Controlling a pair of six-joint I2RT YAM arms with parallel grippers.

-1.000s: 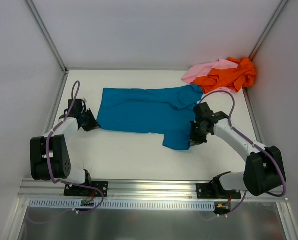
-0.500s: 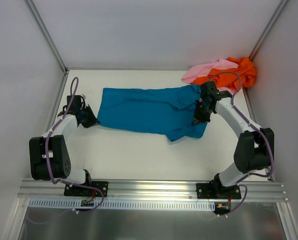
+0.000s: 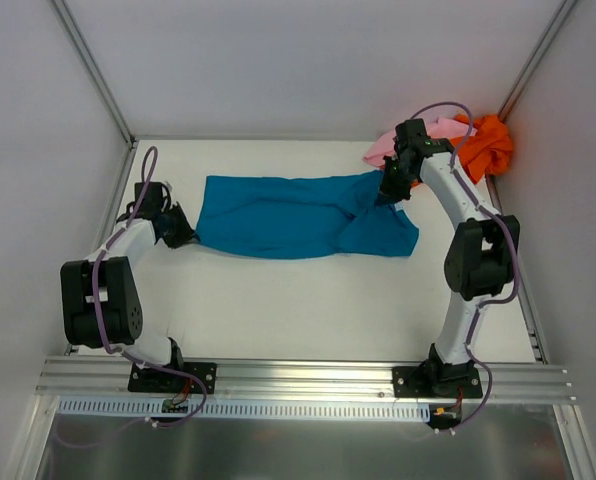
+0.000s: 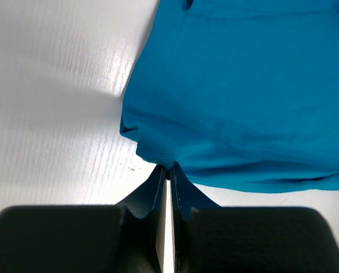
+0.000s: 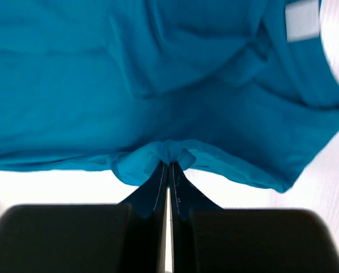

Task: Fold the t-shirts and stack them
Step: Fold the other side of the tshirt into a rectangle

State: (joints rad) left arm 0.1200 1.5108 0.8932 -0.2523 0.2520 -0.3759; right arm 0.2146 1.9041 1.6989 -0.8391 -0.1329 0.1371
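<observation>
The teal-blue t-shirt [image 3: 298, 215] lies folded lengthwise across the middle of the white table. My left gripper [image 3: 181, 237] is shut on its left bottom corner; in the left wrist view the cloth [image 4: 243, 102] is pinched at the tips of that gripper [image 4: 167, 169]. My right gripper [image 3: 388, 192] is shut on a fold of the shirt's right end and holds it over the shirt near the back right. In the right wrist view the bunched cloth [image 5: 175, 85] sits at the tips of that gripper [image 5: 168, 165] and a white neck tag [image 5: 302, 20] shows. The orange t-shirt [image 3: 485, 145] and the pale pink t-shirt [image 3: 388, 145] lie crumpled in the back right corner.
White walls with metal frame posts [image 3: 93, 75] enclose the table on three sides. The right arm [image 3: 468, 215] stretches along the right side to the back. A metal rail [image 3: 308, 385] with the arm bases runs along the near edge.
My right gripper has carried the shirt's lower right flap from the front up and back toward the far right corner, folding it over the shirt. The left gripper has barely moved.
</observation>
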